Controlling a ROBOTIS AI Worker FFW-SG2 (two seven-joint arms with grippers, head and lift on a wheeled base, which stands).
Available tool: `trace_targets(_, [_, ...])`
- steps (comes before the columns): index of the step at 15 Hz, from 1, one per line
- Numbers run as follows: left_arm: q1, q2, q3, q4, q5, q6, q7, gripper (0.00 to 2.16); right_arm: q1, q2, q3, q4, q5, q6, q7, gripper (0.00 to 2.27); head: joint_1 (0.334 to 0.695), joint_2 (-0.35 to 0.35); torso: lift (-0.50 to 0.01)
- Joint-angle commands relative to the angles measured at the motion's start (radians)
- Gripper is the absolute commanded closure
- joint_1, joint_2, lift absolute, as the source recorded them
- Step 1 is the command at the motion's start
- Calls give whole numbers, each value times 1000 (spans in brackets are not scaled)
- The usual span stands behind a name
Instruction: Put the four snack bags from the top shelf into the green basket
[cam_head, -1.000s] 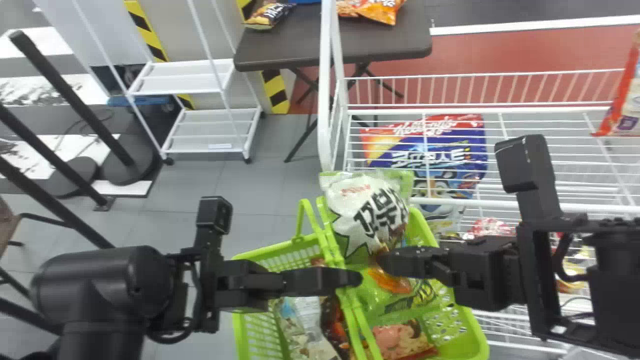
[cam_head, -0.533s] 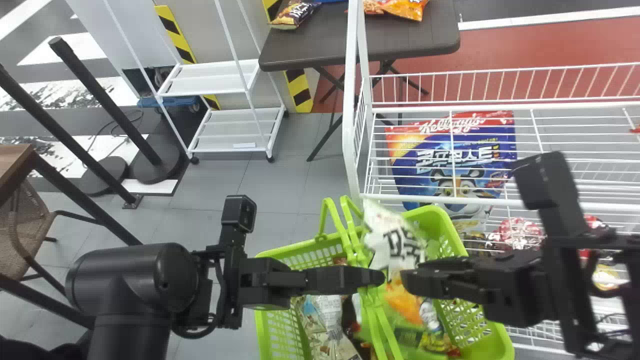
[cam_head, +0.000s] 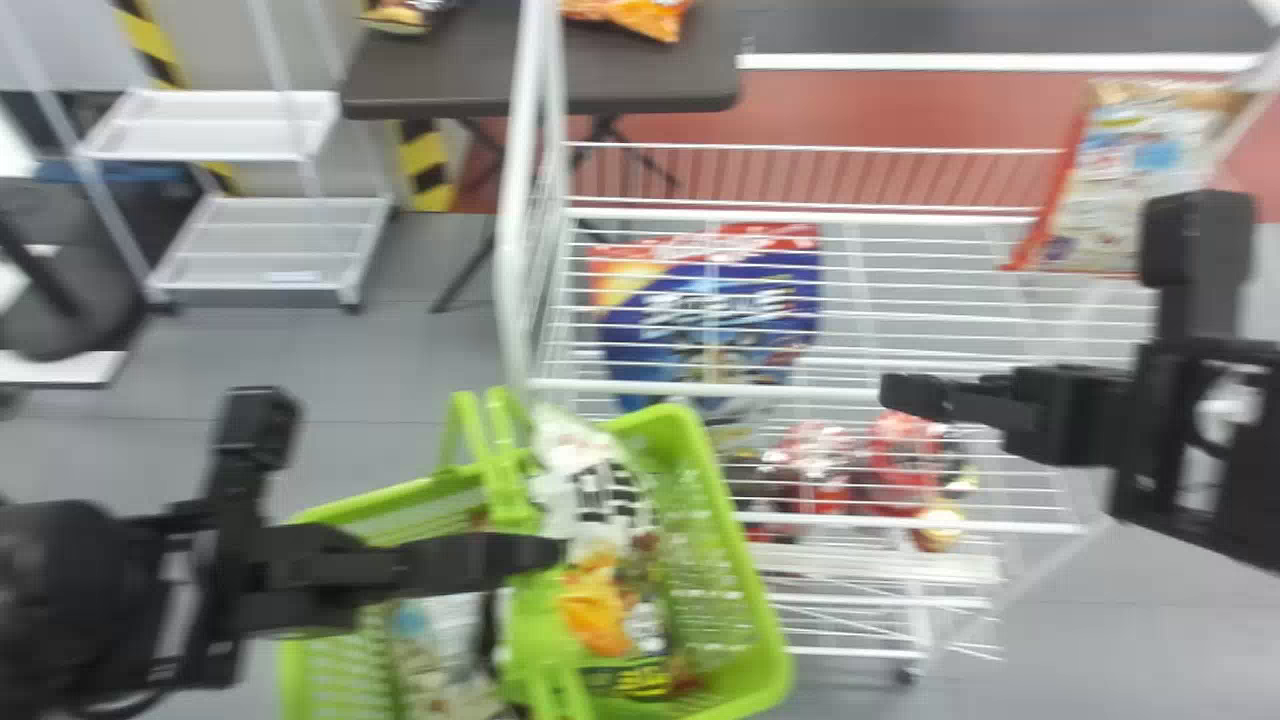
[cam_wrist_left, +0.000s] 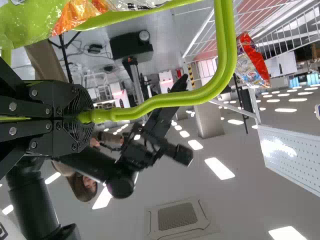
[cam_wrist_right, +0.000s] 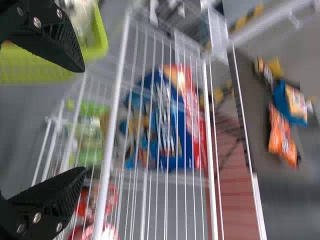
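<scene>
Right pincer: moved from green basket to over top shelf, released
Left pincer: clenched on basket handles
White snack bag: inside the basket
Red-edged bag: top shelf's right end

the lime-green basket has latticed walls and 2 raised handles. in it, 1 white snack bag with black lettering leans near the handles, its lower part printed orange. 1 pale, red-edged bag sits slanted toward the right end of the top shelf.
</scene>
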Motion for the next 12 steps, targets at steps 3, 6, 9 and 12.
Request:
trace_targets(3, [-1, 3, 0, 7, 0, 7, -11, 2148, -172, -1, -59, 464, 204, -573, -17, 76, 695, -227, 0])
trace_targets(6, [-1, 4, 4, 12, 0, 7, -11, 2148, -312, -1, -100, 754, 231, -809, -52, 87, 695, -280, 0])
trace_targets(9, [2, 7, 14, 20, 3, 7, -11, 2148, -433, -7, -106, 988, 326, -975, -109, 87, 695, -299, 0])
trace_targets(12, [11, 10, 29, 20, 11, 7, -11, 2148, -559, -21, -100, 1218, 401, -1033, -167, 87, 695, -314, 0])
